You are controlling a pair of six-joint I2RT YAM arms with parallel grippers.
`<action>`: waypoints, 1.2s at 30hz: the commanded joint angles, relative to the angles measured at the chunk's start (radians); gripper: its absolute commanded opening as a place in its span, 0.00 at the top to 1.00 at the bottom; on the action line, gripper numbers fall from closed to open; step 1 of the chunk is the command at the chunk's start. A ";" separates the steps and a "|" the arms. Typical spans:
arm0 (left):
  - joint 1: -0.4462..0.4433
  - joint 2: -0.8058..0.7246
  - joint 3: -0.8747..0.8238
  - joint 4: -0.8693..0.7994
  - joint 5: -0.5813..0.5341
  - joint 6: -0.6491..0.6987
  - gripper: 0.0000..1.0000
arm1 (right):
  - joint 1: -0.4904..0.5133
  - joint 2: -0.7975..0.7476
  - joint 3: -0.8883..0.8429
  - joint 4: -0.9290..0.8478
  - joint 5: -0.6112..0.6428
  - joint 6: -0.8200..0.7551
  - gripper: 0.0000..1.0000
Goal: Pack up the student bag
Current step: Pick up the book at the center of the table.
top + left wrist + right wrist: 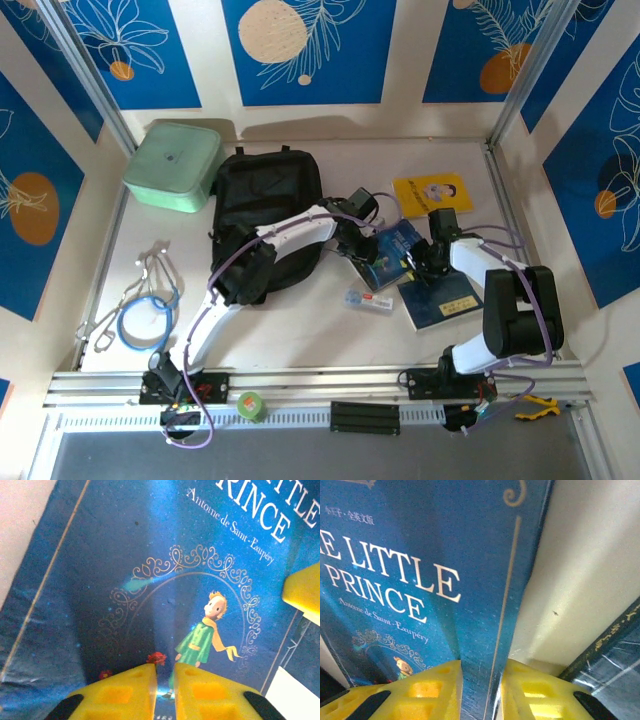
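Closing on one edge of a blue book (410, 555), the right gripper (482, 669) meets the left gripper (165, 669), whose fingers sit nearly together at the cover; whether they pinch it cannot be told. The student bag (265, 185) lies toward the tabletop's (300, 325) far edge, beside a mint-green box (172, 165) in the far left corner.

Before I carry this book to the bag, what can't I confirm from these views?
The backpack opening: top view, left arm crosses it, zipper unreadable.
Whether the left gripper holds the Little Prince book: left wrist view, gap between its fingers too narrow to read.
The small tube beside the book: top view, too small to identify.
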 commanded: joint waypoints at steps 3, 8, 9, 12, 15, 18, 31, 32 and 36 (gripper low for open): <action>-0.035 0.097 -0.048 -0.111 -0.034 0.057 0.87 | 0.019 -0.017 0.073 -0.001 -0.064 -0.020 0.76; -0.035 0.094 -0.084 -0.112 -0.055 0.071 0.89 | 0.031 -0.026 0.072 0.006 -0.094 0.001 0.77; -0.036 0.093 -0.086 -0.112 -0.057 0.073 0.90 | 0.033 -0.026 0.072 0.010 -0.099 0.006 0.77; -0.037 0.093 -0.089 -0.110 -0.061 0.078 0.90 | 0.042 -0.025 0.067 0.032 -0.132 0.028 0.79; -0.036 0.095 -0.086 -0.108 -0.069 0.078 0.90 | 0.059 -0.025 0.071 0.041 -0.149 0.037 0.79; -0.037 0.096 -0.084 -0.106 -0.069 0.079 0.90 | 0.077 -0.023 0.072 0.036 -0.146 0.037 0.79; -0.035 0.055 -0.063 -0.118 -0.068 0.091 0.88 | 0.082 -0.052 0.075 0.005 -0.031 -0.065 1.00; -0.035 0.044 -0.051 -0.123 -0.064 0.090 0.87 | 0.078 -0.055 0.071 0.016 -0.035 -0.080 1.00; -0.018 -0.030 -0.006 -0.127 -0.035 0.068 0.74 | 0.056 -0.084 0.056 0.047 -0.066 -0.134 1.00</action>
